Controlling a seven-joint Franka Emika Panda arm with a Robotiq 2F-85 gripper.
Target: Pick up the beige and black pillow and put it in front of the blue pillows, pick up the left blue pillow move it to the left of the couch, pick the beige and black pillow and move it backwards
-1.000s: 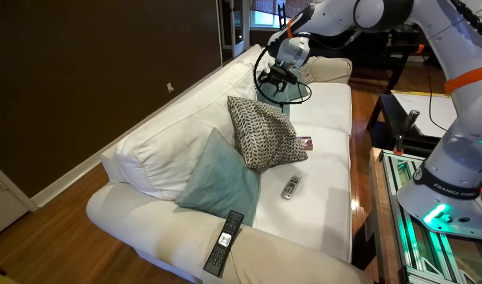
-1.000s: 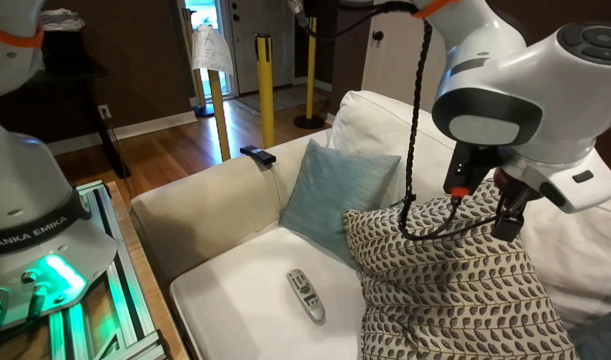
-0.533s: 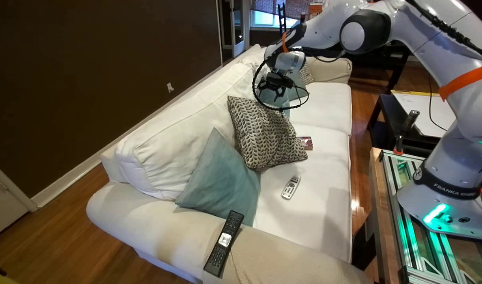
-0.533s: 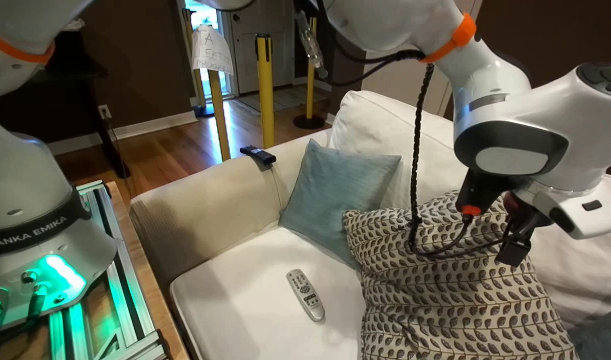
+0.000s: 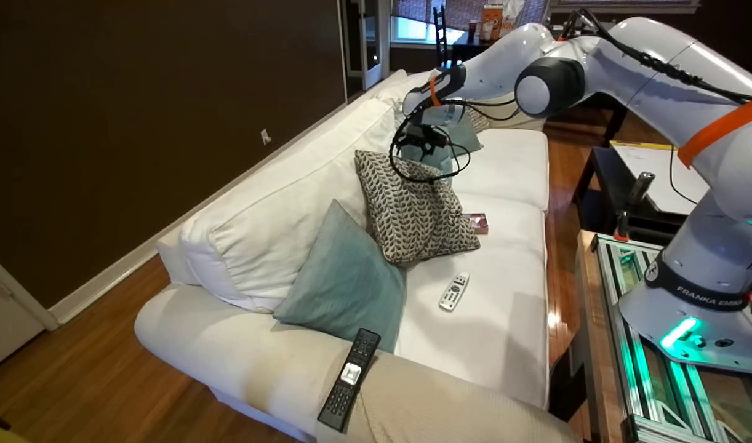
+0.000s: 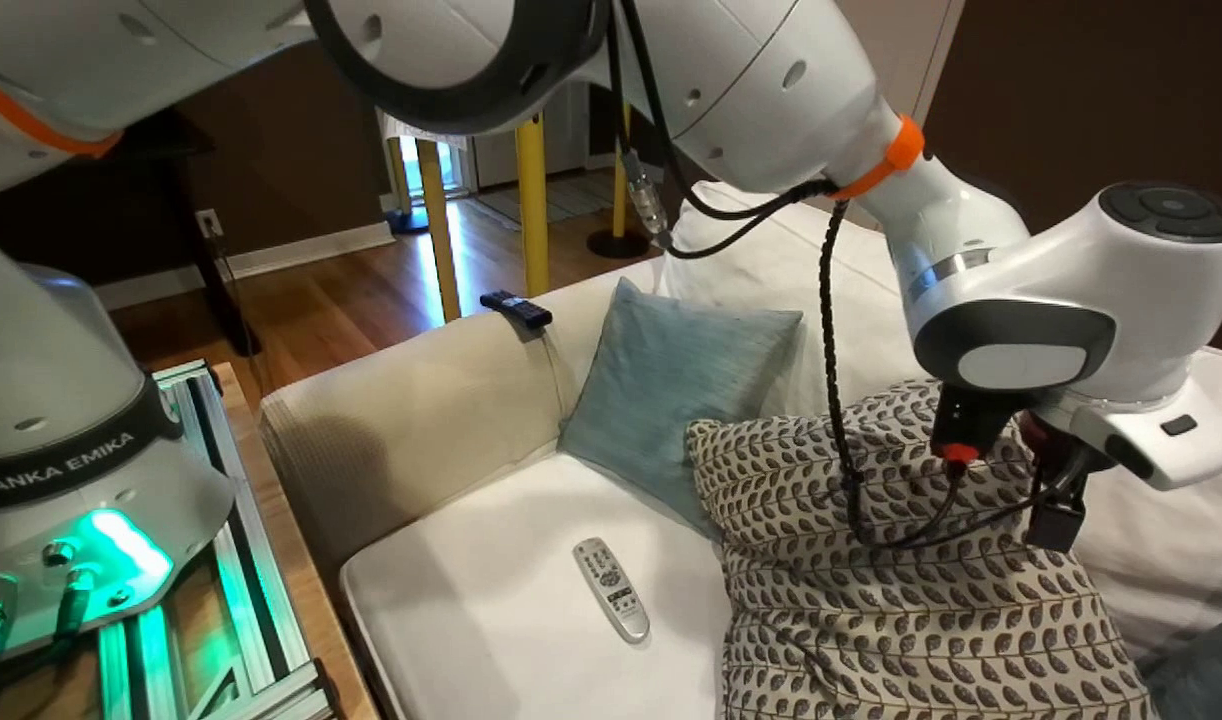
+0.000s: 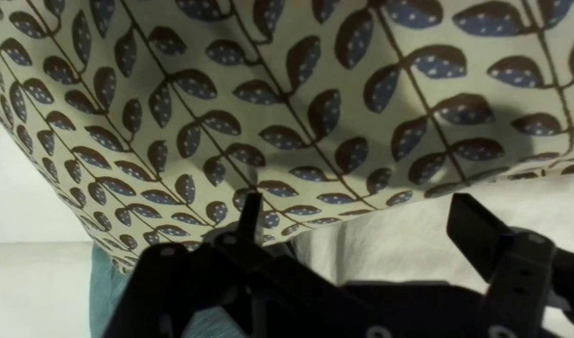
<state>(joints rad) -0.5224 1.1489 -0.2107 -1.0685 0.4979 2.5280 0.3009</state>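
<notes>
Dark brown wall (image 5: pixel 167 92) stands behind the long white couch (image 5: pixel 493 344), and the robot arm (image 5: pixel 505 64) must reach across the seat to work. Against the back cushion (image 5: pixel 277 197) leans the patterned pillow (image 5: pixel 410 215), beige with dark leaves; I take it as the beige and black pillow of the task. It is tilted because the cushion supports it, and it overlaps one side of the blue pillow (image 5: pixel 345 289). That one rests in the corner near the armrest (image 5: pixel 228 332), perhaps to leave place in the middle.

In the wrist view, the claw (image 7: pixel 357 213) is released: its two fingers (image 7: pixel 475 232) stand wide apart and grasp nothing. One is over the patterned face, the other just past the edge, over white fabric; whether they touch, I cannot tell. Probably it is placed so because an edge is easier to pinch than a flat face. In an exterior view, more blue cloth (image 5: pixel 466 135) shows beyond the claw, but how many pillows it is remains unclear. Grey remote (image 5: pixel 455 291) lies on the seat, apart from both pillows.
</notes>
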